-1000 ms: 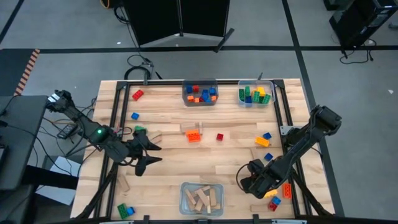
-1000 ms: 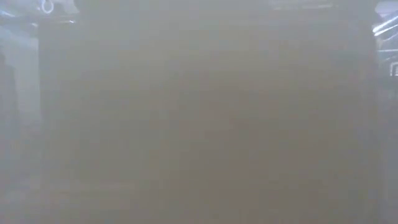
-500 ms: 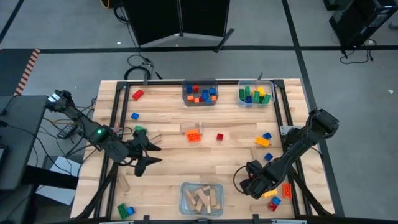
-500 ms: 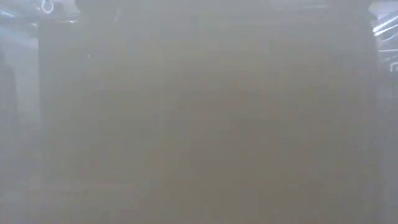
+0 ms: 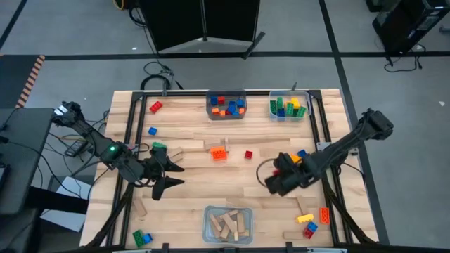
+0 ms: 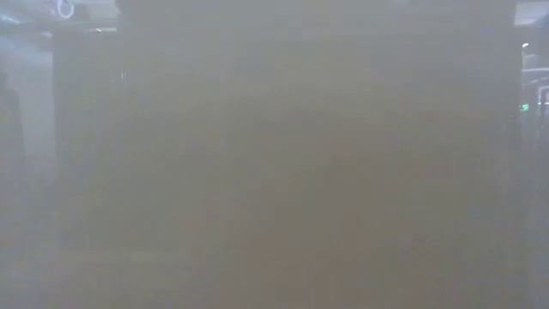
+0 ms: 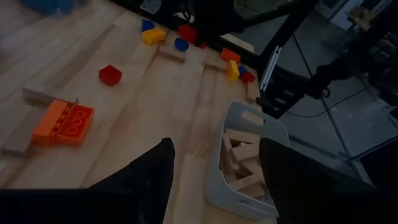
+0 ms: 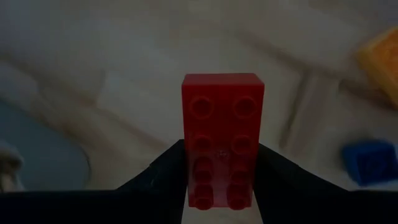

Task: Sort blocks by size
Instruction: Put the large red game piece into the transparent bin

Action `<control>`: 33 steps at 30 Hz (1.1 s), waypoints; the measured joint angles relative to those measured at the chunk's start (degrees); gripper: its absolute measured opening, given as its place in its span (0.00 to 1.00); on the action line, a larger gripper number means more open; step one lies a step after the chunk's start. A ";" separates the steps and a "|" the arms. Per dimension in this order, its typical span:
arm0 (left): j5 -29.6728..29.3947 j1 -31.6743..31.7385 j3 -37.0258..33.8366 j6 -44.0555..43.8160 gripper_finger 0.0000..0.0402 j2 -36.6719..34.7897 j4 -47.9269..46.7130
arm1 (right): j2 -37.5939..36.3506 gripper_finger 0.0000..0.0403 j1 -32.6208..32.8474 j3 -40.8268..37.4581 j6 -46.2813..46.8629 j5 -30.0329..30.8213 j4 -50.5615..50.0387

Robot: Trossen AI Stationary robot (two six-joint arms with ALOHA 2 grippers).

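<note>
The right gripper (image 8: 221, 186) is clamping its fingers on a long red brick (image 8: 222, 134), hovering right of the surface's (image 5: 190, 193) middle. Keeping it level until over the matching bin seems wise. The left gripper (image 5: 167, 173), fingers apart, is waiting near the left edge.

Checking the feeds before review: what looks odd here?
The low view shows only grey haze, so nothing on the table can be told from it. Elsewhere, loose blocks lie scattered as expected, and the right gripper holds a red brick.
</note>
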 joint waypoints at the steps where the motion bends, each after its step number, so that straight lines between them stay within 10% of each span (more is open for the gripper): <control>1: 0.06 0.00 0.00 -0.04 0.60 0.00 0.11 | -0.28 0.38 -0.86 -0.01 -0.08 0.78 0.11; 19: 1.18 4.64 0.02 14.48 0.60 -10.85 -15.94 | 6.83 0.38 -7.10 3.04 5.50 6.26 17.41; 33: 5.16 19.52 -3.38 24.59 0.60 -15.50 -18.17 | 5.17 0.38 -36.16 8.98 -28.41 0.07 9.52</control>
